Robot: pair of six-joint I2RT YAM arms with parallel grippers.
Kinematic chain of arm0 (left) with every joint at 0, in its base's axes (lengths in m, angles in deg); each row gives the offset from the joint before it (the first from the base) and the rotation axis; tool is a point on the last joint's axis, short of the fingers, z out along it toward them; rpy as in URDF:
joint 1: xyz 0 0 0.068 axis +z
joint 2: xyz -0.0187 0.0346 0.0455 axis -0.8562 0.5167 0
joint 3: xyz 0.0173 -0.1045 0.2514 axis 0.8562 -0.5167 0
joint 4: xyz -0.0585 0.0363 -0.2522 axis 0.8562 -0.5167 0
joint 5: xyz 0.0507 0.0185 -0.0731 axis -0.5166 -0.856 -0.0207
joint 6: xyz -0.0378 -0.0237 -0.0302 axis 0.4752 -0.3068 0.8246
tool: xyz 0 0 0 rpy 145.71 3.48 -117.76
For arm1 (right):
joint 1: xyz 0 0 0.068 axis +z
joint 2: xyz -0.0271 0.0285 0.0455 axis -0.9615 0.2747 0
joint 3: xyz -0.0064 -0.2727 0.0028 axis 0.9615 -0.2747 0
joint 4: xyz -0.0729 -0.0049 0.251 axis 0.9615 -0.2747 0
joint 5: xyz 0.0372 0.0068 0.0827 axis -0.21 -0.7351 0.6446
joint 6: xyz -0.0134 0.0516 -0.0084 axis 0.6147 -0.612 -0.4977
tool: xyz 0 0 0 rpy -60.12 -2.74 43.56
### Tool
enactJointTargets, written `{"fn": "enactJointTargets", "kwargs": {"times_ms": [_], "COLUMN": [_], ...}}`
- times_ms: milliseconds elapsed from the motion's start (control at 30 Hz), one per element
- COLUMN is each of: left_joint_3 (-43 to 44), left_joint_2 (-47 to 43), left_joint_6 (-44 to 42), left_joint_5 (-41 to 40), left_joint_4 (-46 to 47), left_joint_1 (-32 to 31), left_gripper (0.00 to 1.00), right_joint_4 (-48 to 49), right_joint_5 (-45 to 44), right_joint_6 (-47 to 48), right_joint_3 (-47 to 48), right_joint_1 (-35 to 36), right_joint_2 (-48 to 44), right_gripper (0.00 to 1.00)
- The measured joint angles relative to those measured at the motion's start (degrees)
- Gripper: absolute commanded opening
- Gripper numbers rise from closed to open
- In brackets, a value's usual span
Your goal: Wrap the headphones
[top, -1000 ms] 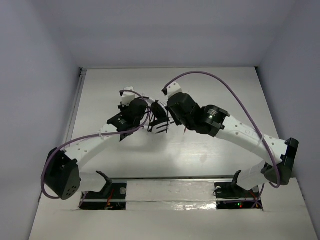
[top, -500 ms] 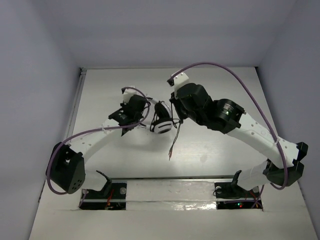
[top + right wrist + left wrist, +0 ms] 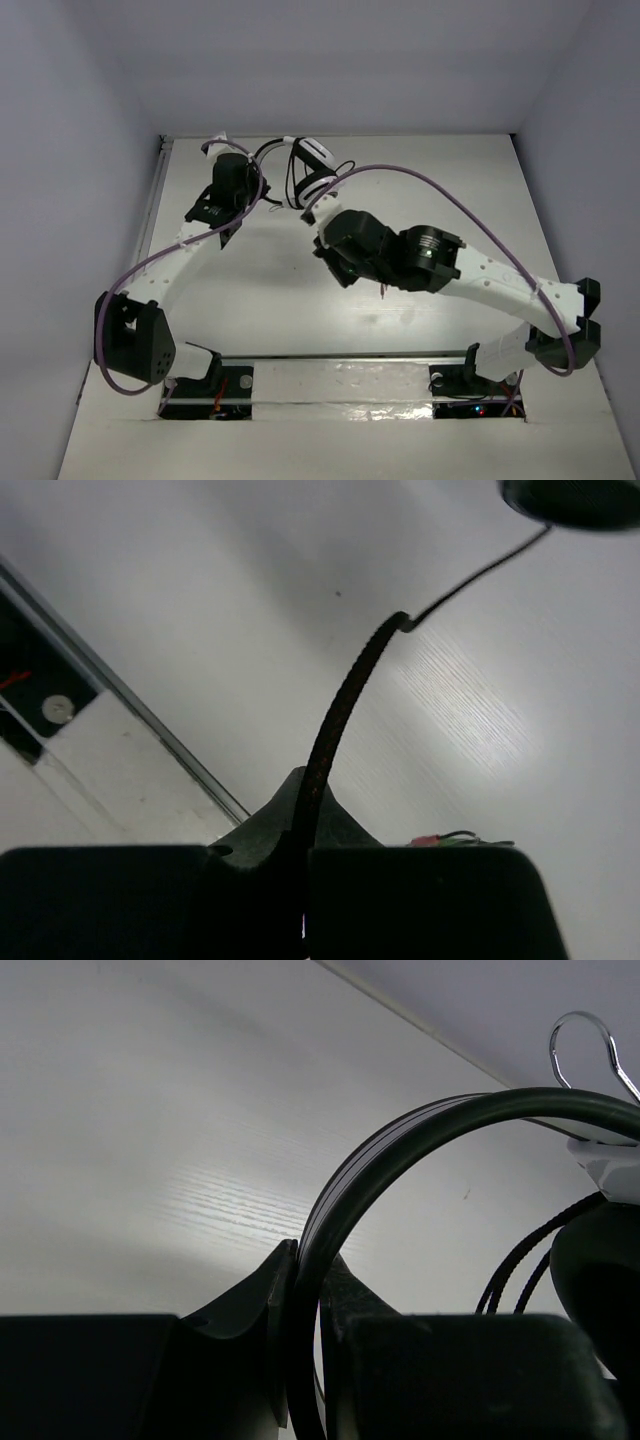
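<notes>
The headphones [image 3: 312, 158] hang lifted near the back of the table, left of centre. My left gripper [image 3: 258, 180] is shut on their dark curved headband [image 3: 400, 1150], which runs up out of the jaws in the left wrist view. One black earcup [image 3: 600, 1270] and loops of thin black cable [image 3: 515, 1265] show at the right. My right gripper [image 3: 338, 270] is in the middle of the table, shut on the braided black cable [image 3: 345, 695]. That cable thins and leads up to an earcup [image 3: 580, 495]. Its red and green plug ends [image 3: 450, 838] trail beside the fingers.
A metal rail [image 3: 340, 355] and the arm bases [image 3: 210, 385] line the near edge. Purple robot cables [image 3: 470, 200] arch over both arms. Grey walls close in the back and sides. A thin metal wire loop [image 3: 585, 1035] shows by the back wall.
My left arm has swung the headphones from mid-table up to the back left. My right gripper has pulled back toward the front with the cable, drawing it out.
</notes>
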Motion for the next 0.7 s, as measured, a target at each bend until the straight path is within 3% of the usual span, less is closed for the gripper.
{"fn": "enactJointTargets", "kwargs": {"times_ms": [200,367,700], "left_joint_3": [-0.02,-0.04,-1.27], "left_joint_2": [3.63,6.21,9.11], "left_joint_6": [2.19,2.36,-2.12], "left_joint_5": [-0.26,-0.96,-1.16], "left_joint_4": [2.45,3.13,5.05], "left_joint_1": [-0.81,-1.95,-10.82], "left_gripper": [0.0,0.0,0.0], "right_joint_4": [-1.57,-3.96,-6.19], "right_joint_5": [1.75,1.68,-3.34], "right_joint_6": [1.57,3.08,7.26], "right_joint_3": [15.5,27.08,34.42], "right_joint_1": [3.93,3.8,2.47], "right_joint_2": [10.45,13.81,13.99], "right_gripper": [0.0,0.0,0.0]}}
